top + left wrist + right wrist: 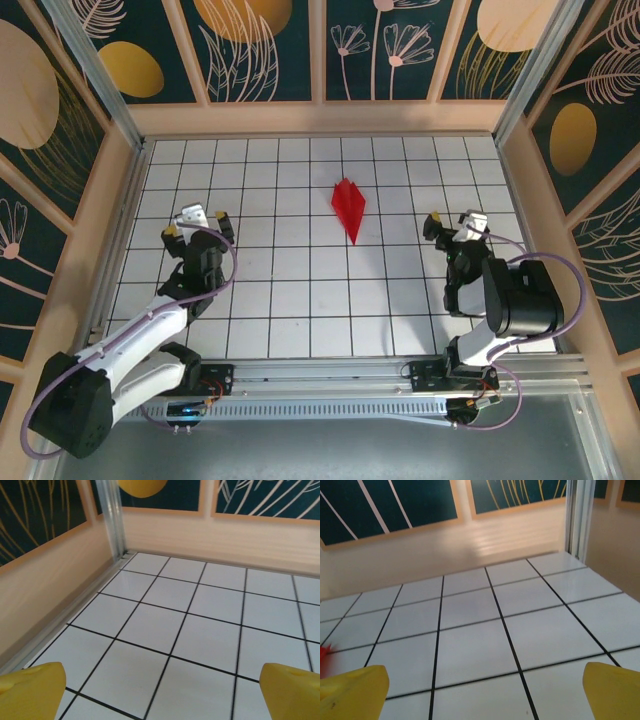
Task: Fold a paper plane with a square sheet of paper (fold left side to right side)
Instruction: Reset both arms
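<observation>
The plane (348, 208) is lying flat on the bench (300, 310), nearer the far edge than the near one and roughly midway between the side edges, its long point aiming toward the near edge. The left arm (150, 330) is reaching out from the near-left corner, elbow bent. The left gripper (196, 222) is gaping wide and gripping nothing. The right arm (510, 300) is folding tightly above its base. The right gripper (450, 226) is likewise spread and empty. Both are hanging well apart from the plane.
</observation>
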`<state>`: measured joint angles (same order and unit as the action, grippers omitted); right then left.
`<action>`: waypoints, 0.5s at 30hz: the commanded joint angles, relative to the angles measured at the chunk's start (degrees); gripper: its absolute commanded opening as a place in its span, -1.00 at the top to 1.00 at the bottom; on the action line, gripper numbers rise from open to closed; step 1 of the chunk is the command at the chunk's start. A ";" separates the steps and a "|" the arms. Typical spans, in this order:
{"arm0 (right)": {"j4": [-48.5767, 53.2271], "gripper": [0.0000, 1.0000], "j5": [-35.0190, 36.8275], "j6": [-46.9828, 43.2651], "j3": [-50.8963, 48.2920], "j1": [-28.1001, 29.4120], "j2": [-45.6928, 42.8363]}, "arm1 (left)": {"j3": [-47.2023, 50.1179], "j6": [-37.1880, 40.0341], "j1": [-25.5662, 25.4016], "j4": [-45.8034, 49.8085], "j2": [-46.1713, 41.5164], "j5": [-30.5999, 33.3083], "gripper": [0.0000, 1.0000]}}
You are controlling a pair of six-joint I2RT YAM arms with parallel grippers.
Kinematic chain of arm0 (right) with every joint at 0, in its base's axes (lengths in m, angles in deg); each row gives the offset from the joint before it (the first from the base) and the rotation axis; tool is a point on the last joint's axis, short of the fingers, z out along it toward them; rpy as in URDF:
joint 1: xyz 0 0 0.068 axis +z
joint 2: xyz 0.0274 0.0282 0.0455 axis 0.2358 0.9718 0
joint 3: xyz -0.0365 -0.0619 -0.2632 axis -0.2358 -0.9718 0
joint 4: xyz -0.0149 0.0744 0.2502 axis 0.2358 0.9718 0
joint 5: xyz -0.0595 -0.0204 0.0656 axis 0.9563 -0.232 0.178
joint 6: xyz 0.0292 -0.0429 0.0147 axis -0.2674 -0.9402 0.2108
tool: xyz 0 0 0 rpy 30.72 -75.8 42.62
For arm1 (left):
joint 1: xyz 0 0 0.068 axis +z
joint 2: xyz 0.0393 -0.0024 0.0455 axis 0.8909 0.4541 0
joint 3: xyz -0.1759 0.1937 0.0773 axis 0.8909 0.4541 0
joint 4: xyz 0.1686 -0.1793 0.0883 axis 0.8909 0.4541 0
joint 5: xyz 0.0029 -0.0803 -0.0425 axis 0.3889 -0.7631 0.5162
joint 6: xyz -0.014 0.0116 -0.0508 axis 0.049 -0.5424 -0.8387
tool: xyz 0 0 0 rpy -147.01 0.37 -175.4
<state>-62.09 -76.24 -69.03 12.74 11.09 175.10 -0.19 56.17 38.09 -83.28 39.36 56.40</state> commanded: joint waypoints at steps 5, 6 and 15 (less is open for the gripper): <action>0.91 -0.99 0.04 -0.26 0.72 -0.16 -0.11 | 4.02 1.14 6.60 -14.29 4.11 1.03 -0.98; 0.84 -0.99 0.18 -0.26 0.62 -0.18 -0.07 | 4.33 2.05 7.01 -16.40 5.22 1.78 -0.98; 1.55 -0.99 1.46 -1.35 1.06 0.98 -0.06 | 4.69 11.71 8.55 -30.90 17.26 -1.01 -0.98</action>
<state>-59.99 -76.00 -69.27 13.03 11.59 175.10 5.01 64.50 46.17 -107.08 54.72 55.90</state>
